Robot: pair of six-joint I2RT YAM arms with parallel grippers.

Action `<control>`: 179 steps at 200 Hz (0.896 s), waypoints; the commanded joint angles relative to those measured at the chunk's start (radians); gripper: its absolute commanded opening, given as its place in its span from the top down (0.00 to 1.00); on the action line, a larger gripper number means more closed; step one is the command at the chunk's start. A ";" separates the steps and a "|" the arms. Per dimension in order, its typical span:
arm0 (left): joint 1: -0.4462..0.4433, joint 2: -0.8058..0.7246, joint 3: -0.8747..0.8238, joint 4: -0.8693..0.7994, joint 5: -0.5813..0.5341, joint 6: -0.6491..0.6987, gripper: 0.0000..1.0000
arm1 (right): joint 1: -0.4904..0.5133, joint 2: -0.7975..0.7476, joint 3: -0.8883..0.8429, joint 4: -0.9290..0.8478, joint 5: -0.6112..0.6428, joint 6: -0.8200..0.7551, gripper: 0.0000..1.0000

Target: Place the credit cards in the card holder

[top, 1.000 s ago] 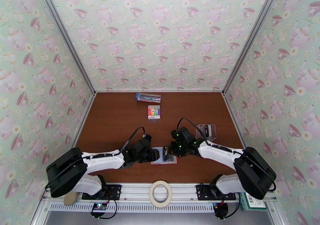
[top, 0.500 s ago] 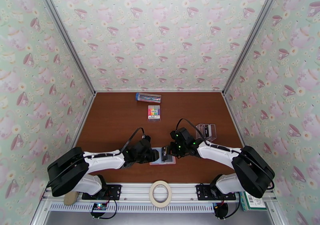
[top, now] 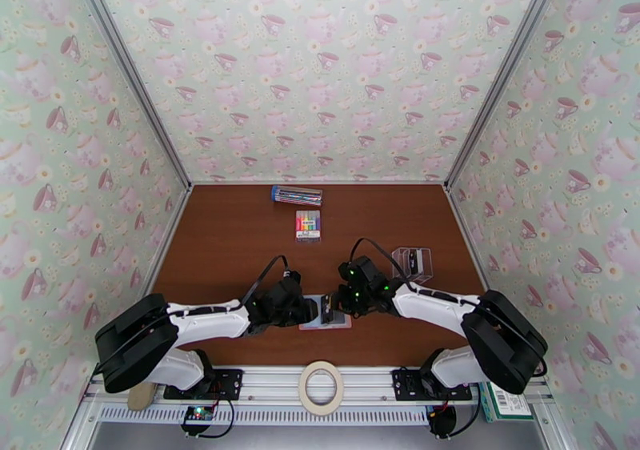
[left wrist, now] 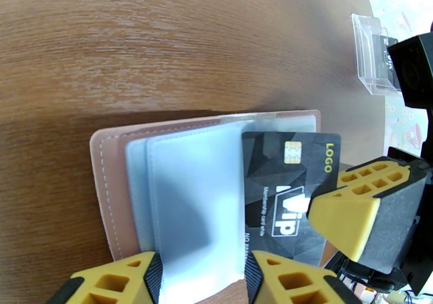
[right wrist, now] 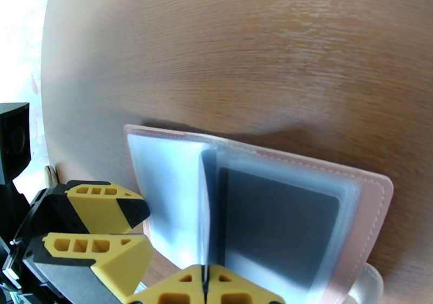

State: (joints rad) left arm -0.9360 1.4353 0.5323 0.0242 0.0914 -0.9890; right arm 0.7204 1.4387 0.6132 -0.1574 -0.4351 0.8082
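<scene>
Pink holder (left wrist: 105, 191): open on counter (left wrist: 162, 40)
Right gripper (right wrist: 204, 286): jaws pinching dark card (left wrist: 281, 191)
Left gripper (left wrist: 203, 278): jaws apart over sleeve (left wrist: 189, 191)

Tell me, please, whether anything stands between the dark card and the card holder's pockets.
Nothing visible does. The dark card, pinched by the right gripper, jaws shut, meets the clear pockets of the open card holder. The left gripper sits at the holder's edge beside the card, not across its path.

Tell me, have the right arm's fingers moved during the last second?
Yes, a little. Seen from above, the right arm's fingers, shut on the dark card, have shifted left, away from the clear stand, which stayed put.
</scene>
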 commanded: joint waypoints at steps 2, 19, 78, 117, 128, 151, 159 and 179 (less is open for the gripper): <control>0.006 0.026 -0.006 -0.036 -0.007 -0.008 0.51 | 0.009 0.036 -0.010 0.002 -0.006 0.005 1.00; 0.006 0.024 -0.006 -0.036 -0.008 -0.008 0.51 | 0.011 0.040 -0.015 0.002 -0.002 0.004 1.00; 0.007 0.022 -0.004 -0.043 -0.011 -0.007 0.51 | 0.009 0.038 -0.013 -0.038 0.011 0.003 1.00; 0.006 0.021 -0.001 -0.046 -0.012 -0.004 0.51 | 0.010 0.064 -0.004 -0.057 -0.005 0.000 1.00; 0.006 0.020 -0.003 -0.049 -0.013 -0.005 0.51 | 0.010 0.065 -0.004 -0.060 -0.006 0.000 1.00; 0.006 0.017 -0.002 -0.049 -0.015 -0.005 0.51 | 0.010 0.063 0.000 -0.074 -0.008 -0.008 1.00; 0.006 0.019 -0.002 -0.050 -0.014 -0.003 0.51 | 0.010 0.063 0.000 -0.075 -0.003 -0.009 1.00; 0.006 0.024 0.001 -0.049 -0.012 -0.002 0.51 | 0.010 0.079 0.010 -0.076 -0.006 -0.015 1.00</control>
State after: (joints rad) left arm -0.9360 1.4353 0.5323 0.0238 0.0914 -0.9886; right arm 0.7197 1.4731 0.6163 -0.1555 -0.4355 0.8074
